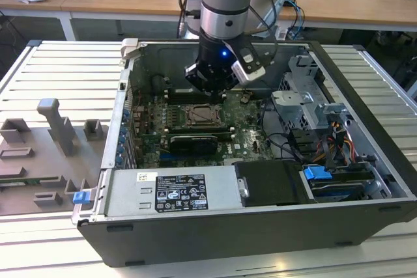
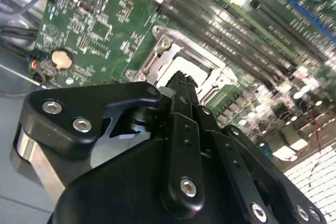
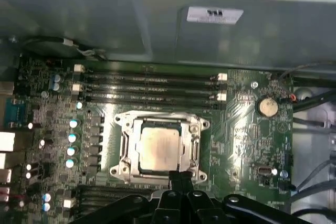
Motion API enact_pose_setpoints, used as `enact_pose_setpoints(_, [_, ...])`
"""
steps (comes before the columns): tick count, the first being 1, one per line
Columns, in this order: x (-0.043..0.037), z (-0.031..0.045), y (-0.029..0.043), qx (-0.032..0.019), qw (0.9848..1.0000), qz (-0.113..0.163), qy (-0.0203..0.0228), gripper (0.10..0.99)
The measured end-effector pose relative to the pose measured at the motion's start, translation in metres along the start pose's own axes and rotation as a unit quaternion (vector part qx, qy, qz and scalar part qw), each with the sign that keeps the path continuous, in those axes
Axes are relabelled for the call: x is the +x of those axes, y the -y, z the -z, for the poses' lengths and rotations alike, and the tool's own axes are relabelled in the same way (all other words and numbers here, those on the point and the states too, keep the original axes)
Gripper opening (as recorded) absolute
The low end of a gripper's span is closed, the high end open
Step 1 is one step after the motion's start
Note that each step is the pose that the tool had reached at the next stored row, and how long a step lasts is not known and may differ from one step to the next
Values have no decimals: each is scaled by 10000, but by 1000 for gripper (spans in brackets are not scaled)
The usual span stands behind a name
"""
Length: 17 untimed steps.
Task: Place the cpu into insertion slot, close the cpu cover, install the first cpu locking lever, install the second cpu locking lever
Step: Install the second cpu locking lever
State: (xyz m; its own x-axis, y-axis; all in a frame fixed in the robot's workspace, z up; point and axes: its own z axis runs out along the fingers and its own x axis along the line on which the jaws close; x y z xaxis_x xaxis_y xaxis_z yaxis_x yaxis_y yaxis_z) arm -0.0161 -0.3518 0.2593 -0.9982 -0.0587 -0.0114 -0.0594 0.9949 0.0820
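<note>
Exterior view, left to right: grey fixture tray (image 1: 45,154) on surface; open computer case (image 1: 365,128). Cpu (image 3: 159,147) seated in insertion slot (image 3: 122,148), cpu cover (image 3: 194,127) apparently down. End effector (image 3: 181,178) at slot edge, fingers clenched together, nothing gripped.

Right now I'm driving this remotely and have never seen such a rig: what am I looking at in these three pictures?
It is one robot arm working inside an open computer case lying on a table. The exterior view looks from off the arm: the arm reaches down, and its end effector hangs over the green motherboard. The two wrist views ride on the arm and look down past the black fingers. In the first wrist view the cpu already lies in the insertion slot, with the cpu cover down around it. The fingertips sit at the slot's edge; nothing shows between them. Memory slots run beside the socket.
</note>
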Motion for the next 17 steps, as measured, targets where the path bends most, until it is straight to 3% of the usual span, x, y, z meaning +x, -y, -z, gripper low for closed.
enact_pose_setpoints(1, [8,-9,132,-22,10000,-1,-4,106])
enact_pose_setpoints(2, [13,-79,204,-35,10000,-1,-4,106])
enact_pose_setpoints(3, [14,-119,208,-34,10000,0,-4,106])
enact_pose_setpoints(7, [27,-121,208,-35,10000,-2,-4,106])
enact_pose_setpoints(17, [316,-136,209,-57,10000,-1,-3,106])
